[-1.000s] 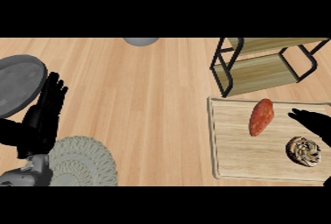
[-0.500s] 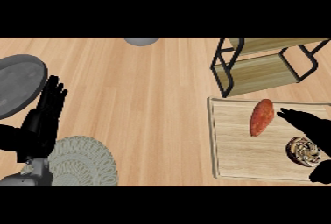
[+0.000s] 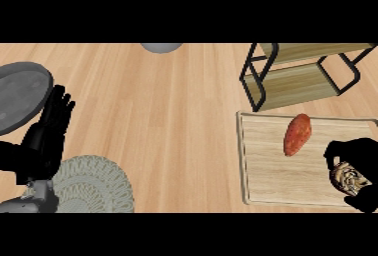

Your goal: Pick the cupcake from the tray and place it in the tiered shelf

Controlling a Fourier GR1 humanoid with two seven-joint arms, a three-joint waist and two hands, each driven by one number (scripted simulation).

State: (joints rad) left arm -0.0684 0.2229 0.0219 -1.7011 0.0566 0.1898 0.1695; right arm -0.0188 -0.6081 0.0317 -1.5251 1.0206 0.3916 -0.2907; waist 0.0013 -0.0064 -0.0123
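Note:
The cupcake (image 3: 348, 178) sits at the right end of the wooden tray (image 3: 267, 155), pale brown with dark swirls. My right hand (image 3: 350, 150) comes in from the right edge and curls round it, black fingers wrapping its top, right side and bottom, so part of it is hidden. The tiered shelf (image 3: 298, 86), a black frame with olive boards, stands just behind the tray at the upper right. My left hand (image 3: 49, 131) rests open at the left, fingers straight and pointing up, far from the tray.
A reddish sweet potato (image 3: 297, 134) lies on the tray left of the cupcake. A grey plate (image 3: 21, 96) is at the far left, a ribbed grey-green plate (image 3: 94, 186) at the lower left, and a grey bowl (image 3: 162, 47) at the top edge.
My right hand has slid down and left over the tray and closed round the cupcake. The left hand has barely moved.

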